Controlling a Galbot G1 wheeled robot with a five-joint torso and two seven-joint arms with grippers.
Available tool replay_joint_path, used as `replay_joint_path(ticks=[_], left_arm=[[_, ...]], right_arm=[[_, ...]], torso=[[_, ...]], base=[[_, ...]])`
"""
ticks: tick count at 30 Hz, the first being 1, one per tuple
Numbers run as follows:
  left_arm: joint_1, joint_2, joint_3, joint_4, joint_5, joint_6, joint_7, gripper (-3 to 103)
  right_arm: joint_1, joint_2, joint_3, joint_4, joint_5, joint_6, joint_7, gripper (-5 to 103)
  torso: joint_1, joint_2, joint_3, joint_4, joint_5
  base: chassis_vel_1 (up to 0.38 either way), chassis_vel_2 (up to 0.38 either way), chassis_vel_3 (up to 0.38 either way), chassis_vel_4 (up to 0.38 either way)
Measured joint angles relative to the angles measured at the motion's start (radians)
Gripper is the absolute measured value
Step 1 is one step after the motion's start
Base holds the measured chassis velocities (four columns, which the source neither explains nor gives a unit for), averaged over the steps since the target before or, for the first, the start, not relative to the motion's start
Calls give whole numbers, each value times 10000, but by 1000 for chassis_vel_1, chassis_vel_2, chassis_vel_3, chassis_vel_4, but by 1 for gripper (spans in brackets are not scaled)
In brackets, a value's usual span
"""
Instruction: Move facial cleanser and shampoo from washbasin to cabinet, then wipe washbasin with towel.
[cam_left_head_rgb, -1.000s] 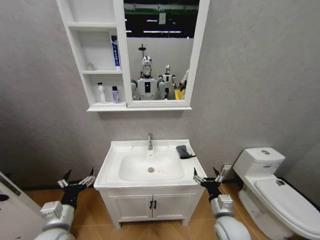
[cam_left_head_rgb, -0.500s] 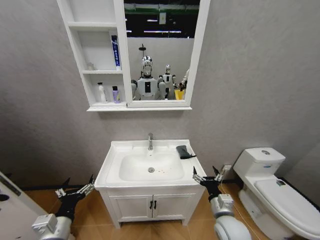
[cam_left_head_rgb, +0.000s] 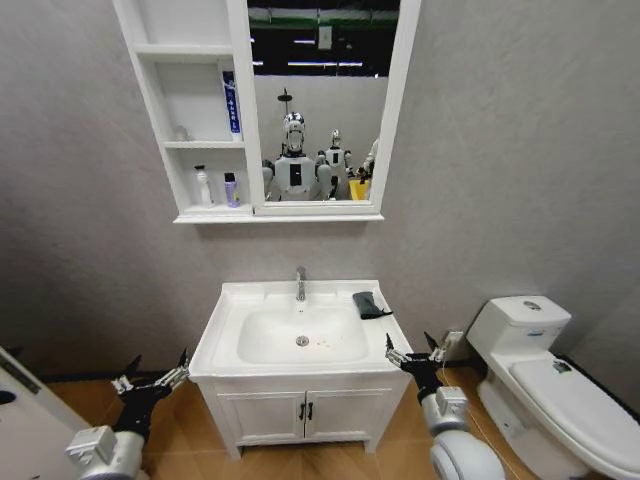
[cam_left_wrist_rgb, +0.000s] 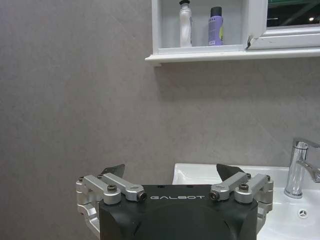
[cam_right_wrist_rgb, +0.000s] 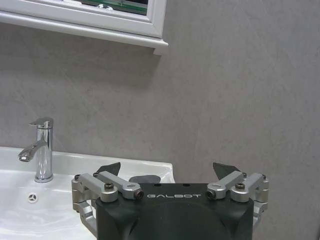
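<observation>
Two bottles already stand in the cabinet; the towel wipe is the step in hand.
Head view: both pincers hang spread and empty, left gripper (cam_left_head_rgb: 150, 382) at 8 o'clock of the washbasin (cam_left_head_rgb: 232, 302), right gripper (cam_left_head_rgb: 413, 353) at 4 o'clock. The soft dark towel (cam_left_head_rgb: 368, 303) lies folded on the glossy rim at 2 o'clock, so the right arm looks best placed: pinch a fold from above. Left wrist view: white bottle (cam_left_wrist_rgb: 185, 23) and purple bottle (cam_left_wrist_rgb: 216, 26) on the cabinet (cam_left_wrist_rgb: 200, 50) shelf. Right wrist view: rounded chrome tap (cam_right_wrist_rgb: 42, 148) to steer round.
</observation>
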Motion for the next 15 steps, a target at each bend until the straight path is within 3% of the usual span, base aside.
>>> replay_joint_path(ticks=[4,9,12,13,15], left_arm=[[-7,3,4,5,-4,5,-6,100],[-12,6,7,8,-7,7,-10,100],[-14,8,11,12,-10,12,-11,100],[-14,8,11,12,-10,12,-11,100],[-15,11,11,14,-11,14,-11,100]], right_arm=[[79,-29,-75,-71,110,-26,-4,100],[564,-294,-295,-235,1411,-428,174,100],[1984,-939,-556,-1210,2931,-1389,752,100],[1984,-939,-556,-1210,2931,-1389,752,100],[3342,-1616,-931,-2233,4054,-2273,1221,100]], torso=[[1,-1,1,0,1],[9,-4,3,1,-1],[17,-8,6,1,0],[17,-8,6,1,0],[4,-5,3,-1,1]], base=[[-128,129,181,-164],[-181,203,188,-194],[-91,76,75,-93],[-71,-4,20,6],[-6,-8,-16,-34]])
